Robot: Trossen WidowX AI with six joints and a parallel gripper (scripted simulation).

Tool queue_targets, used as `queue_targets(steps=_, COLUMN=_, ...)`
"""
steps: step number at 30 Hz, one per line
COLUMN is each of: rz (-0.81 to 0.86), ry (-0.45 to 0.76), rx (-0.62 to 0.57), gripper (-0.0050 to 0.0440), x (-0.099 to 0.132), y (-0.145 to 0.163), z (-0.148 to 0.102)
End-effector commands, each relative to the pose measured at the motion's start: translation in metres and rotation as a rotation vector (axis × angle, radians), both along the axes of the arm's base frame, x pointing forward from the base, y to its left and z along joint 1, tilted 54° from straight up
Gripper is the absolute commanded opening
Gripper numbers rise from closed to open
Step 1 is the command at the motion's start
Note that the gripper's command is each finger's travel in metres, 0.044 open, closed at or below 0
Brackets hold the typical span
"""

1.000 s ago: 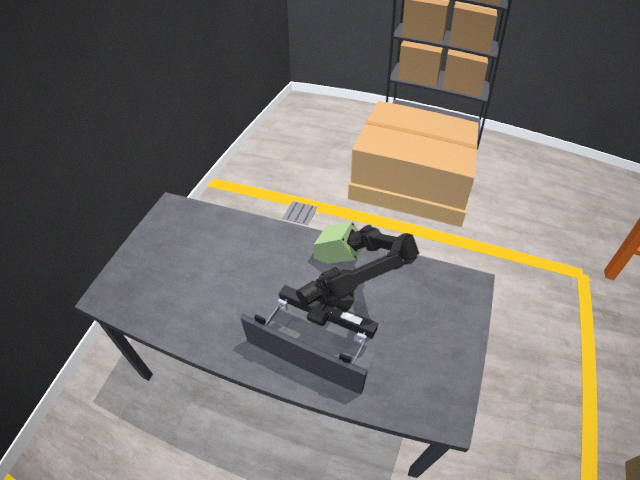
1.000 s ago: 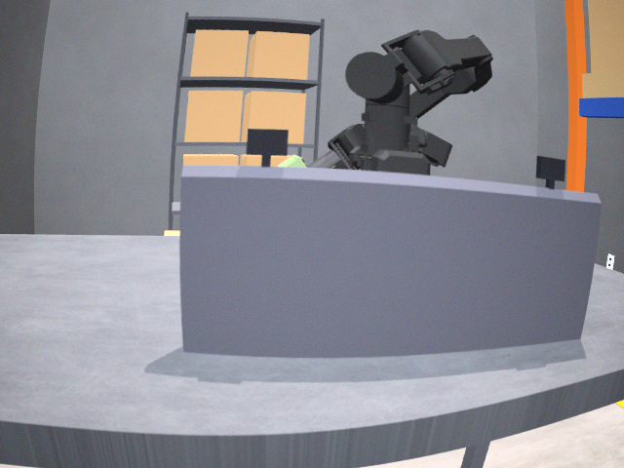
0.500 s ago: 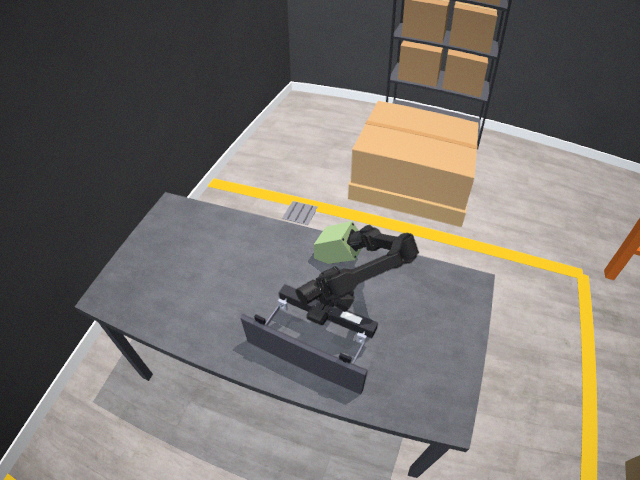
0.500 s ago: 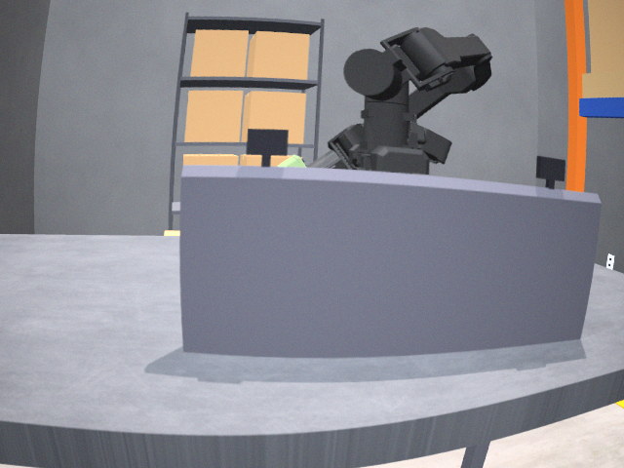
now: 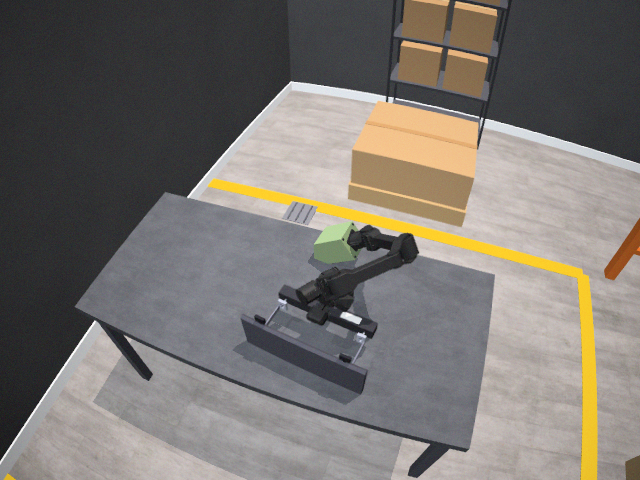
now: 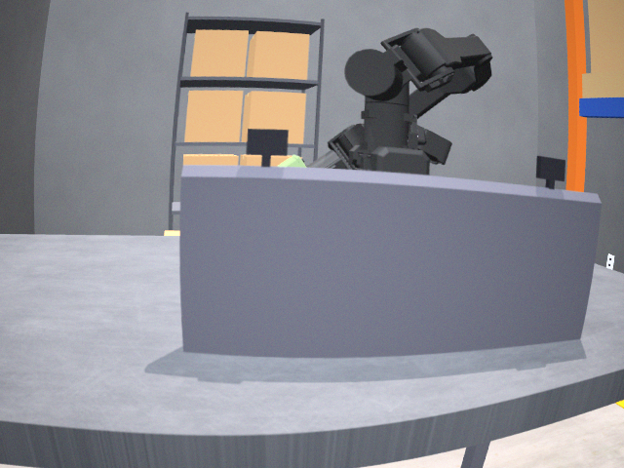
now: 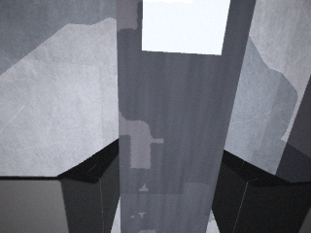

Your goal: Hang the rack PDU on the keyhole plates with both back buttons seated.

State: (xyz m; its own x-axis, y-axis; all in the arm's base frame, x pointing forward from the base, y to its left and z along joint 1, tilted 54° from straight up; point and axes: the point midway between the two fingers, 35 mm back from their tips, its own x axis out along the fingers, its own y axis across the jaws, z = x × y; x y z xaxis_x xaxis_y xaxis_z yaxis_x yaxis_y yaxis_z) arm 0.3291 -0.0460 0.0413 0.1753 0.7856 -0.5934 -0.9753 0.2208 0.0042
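Observation:
The rack PDU (image 5: 336,316) (image 7: 185,26) is a long dark bar with a white label. It lies level just behind the upright grey panel (image 5: 305,353), on the arm's side. My gripper (image 5: 317,312) is shut on the PDU near its middle. In the wrist view the bar (image 7: 172,121) runs up between my two dark fingers. Two small pale keyhole plates stand at the ends of thin arms reaching from the panel towards the PDU, one on the left and one on the right. They don't show in the exterior view (image 6: 266,140) (image 6: 550,169), where the panel (image 6: 382,261) hides the PDU and my fingers.
The arm's green base block (image 5: 336,242) stands behind the PDU on the table. Thin clear supports (image 5: 273,310) (image 5: 360,338) stand between PDU and panel. A large cardboard box (image 5: 413,160) and a shelf with boxes (image 5: 444,46) are on the floor beyond the table.

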Motion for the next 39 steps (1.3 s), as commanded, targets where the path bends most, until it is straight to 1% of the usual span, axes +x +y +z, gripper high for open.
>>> queue_targets(steps=1, rz=-0.007, ry=-0.017, rx=-0.008, gripper=-0.0050, x=0.003, y=-0.003, z=0.004)
queue_targets(steps=13, rz=-0.002, ry=-0.019, rx=-0.010, gripper=-0.0050, x=0.003, y=-0.002, z=0.005)
queue_targets(steps=36, rz=-0.007, ry=-0.019, rx=-0.007, gripper=-0.0050, x=0.024, y=-0.009, z=0.005)
queue_targets(steps=39, rz=-0.006, ry=-0.018, rx=-0.008, gripper=-0.0050, x=0.024, y=-0.008, z=0.006)
